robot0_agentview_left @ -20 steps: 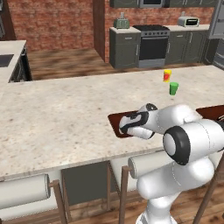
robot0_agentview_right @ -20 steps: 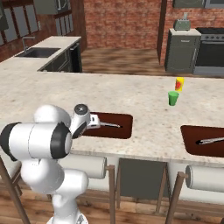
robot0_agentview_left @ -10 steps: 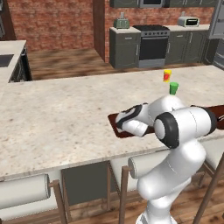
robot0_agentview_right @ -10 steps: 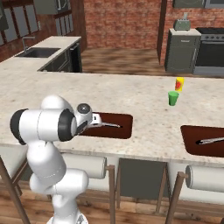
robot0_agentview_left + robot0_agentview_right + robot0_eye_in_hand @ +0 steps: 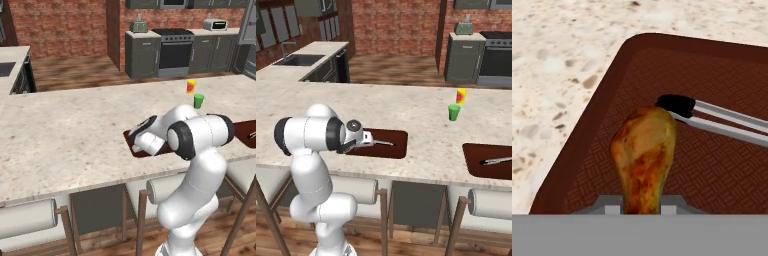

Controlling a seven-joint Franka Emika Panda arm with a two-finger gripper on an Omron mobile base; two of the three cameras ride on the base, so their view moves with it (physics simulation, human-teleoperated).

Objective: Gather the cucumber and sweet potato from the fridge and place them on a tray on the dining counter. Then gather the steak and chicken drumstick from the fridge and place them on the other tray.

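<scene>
A browned chicken drumstick (image 5: 644, 160) is held by its thin end, and my gripper (image 5: 642, 206) is shut on it. It hangs just above the near left part of a dark brown tray (image 5: 587, 135) on the dining counter. Metal tongs (image 5: 727, 120) lie in that tray, their dark tip close beside the drumstick's thick end. From the base, my gripper (image 5: 143, 135) (image 5: 363, 139) sits at the left end of this tray (image 5: 129, 137) (image 5: 398, 150). The cucumber, sweet potato and steak are out of view.
The other tray (image 5: 478, 152) (image 5: 248, 131) lies further right with tongs (image 5: 498, 160) in it. A green cup (image 5: 454, 112) (image 5: 199, 101) and a yellow-red cup (image 5: 461, 95) (image 5: 191, 86) stand behind the trays. Padded stools (image 5: 356, 189) line the counter's near edge.
The arm's elbow has swung up and around beside the counter. The hand has stayed at the tray's left end with the drumstick still gripped.
</scene>
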